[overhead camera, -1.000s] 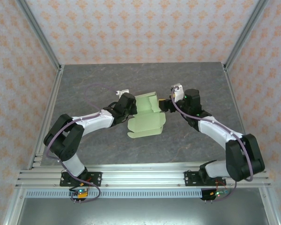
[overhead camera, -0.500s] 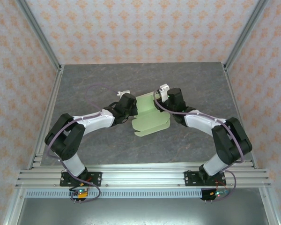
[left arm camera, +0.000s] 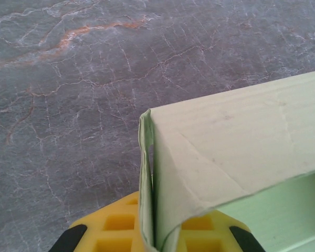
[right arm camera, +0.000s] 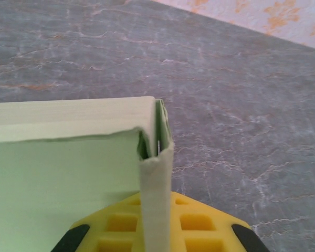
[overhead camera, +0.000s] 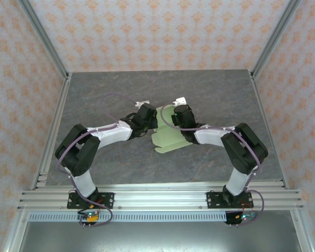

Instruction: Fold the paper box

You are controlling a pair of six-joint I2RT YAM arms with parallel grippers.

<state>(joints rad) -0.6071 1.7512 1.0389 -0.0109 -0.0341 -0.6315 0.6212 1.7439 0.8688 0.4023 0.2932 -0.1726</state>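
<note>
- Pale green cardboard, the paper box sits partly folded near the middle of the grey stone-patterned table. Its flat lower flap reaches toward 5 o'clock.
- The left gripper meets the box at its 9 o'clock side, jaws closed tight on an upright wall of cardboard. In the left wrist view the doubled green edge runs down between the yellow fingers.
- The right gripper comes in at the box's 2 o'clock edge, likewise pinched shut on the cardboard. Its wrist view shows a narrow folded strip clamped between the yellow pads.
- The two grippers stand near each other, with the raised part of the box between them.
</note>
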